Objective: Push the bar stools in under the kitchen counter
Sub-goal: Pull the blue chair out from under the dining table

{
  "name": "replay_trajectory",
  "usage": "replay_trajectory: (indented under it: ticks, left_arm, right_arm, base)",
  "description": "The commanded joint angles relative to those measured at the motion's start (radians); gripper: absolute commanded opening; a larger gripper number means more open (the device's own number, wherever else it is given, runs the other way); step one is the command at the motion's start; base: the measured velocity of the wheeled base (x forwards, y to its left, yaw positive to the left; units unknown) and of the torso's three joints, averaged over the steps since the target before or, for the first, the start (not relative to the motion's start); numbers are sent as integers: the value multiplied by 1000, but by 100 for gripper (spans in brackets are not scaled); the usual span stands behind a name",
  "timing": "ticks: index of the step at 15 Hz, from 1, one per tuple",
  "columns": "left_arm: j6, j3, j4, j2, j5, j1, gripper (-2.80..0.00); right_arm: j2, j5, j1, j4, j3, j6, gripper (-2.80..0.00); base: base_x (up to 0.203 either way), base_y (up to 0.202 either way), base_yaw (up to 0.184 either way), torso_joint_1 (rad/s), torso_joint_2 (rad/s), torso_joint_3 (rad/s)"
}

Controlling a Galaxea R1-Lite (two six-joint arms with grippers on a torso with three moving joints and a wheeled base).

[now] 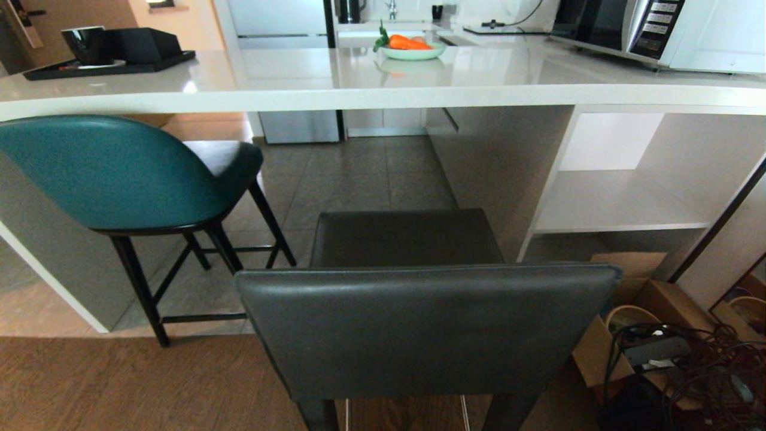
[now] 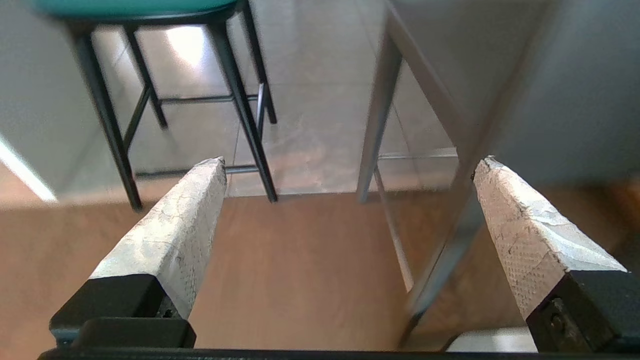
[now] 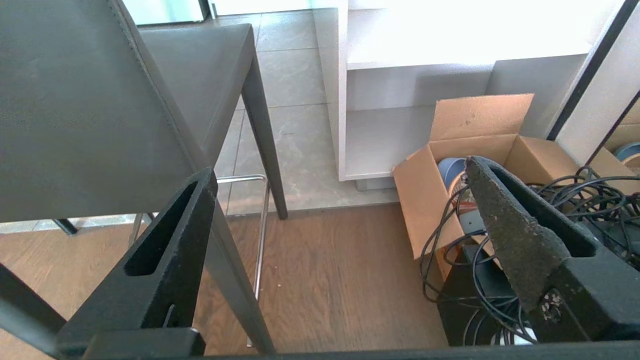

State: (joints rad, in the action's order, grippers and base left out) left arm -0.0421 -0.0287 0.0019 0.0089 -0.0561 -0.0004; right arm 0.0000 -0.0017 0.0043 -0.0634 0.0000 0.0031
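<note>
The dark grey stool point(image 1: 419, 323) stands in the middle with its rectangular back toward me, its seat short of the kitchen counter point(image 1: 383, 90). The teal stool point(image 1: 114, 173) stands at the left, its seat partly beneath the counter's edge. Neither arm shows in the head view. My left gripper point(image 2: 347, 162) hangs open and empty above the wooden floor, facing the teal stool's black legs point(image 2: 240, 100) and a blurred grey stool leg point(image 2: 380, 125). My right gripper point(image 3: 340, 167) is open and empty just right of the grey stool's back point(image 3: 75, 110) and chrome footrest point(image 3: 260, 225).
An open cardboard box point(image 3: 475, 150) and a tangle of black cables point(image 1: 676, 359) lie on the floor at the right, below white open shelves point(image 1: 622, 203). On the counter are a black tray point(image 1: 108, 63), a bowl of carrots point(image 1: 413, 48) and a microwave point(image 1: 616, 27).
</note>
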Motion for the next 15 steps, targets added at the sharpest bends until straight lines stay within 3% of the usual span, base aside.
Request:
replay_trajectory:
  ticks: [1, 3, 6, 8, 15]
  left_arm:
    - [-24, -3, 19, -6, 77, -2, 0]
    - [-1, -13, 49, -6, 96, -1, 0]
    - [84, -9, 45, -6, 15, -1, 0]
    - [156, 24, 21, -7, 14, 1, 0]
    - [119, 29, -3, -6, 13, 0, 0]
  right_arm:
    - [0, 0, 0, -1, 23, 0, 0]
    - [0, 0, 0, -1, 23, -1, 0]
    - [0, 0, 0, -1, 23, 0, 0]
    - [0, 0, 0, -1, 23, 0, 0]
    - [0, 0, 0, -1, 23, -2, 0]
  base:
    - [0, 0, 0, 0, 0, 0]
    - [0, 0, 0, 0, 0, 0]
    - [0, 0, 0, 0, 0, 0]
    - [0, 0, 0, 0, 0, 0]
    - [0, 0, 0, 0, 0, 0]
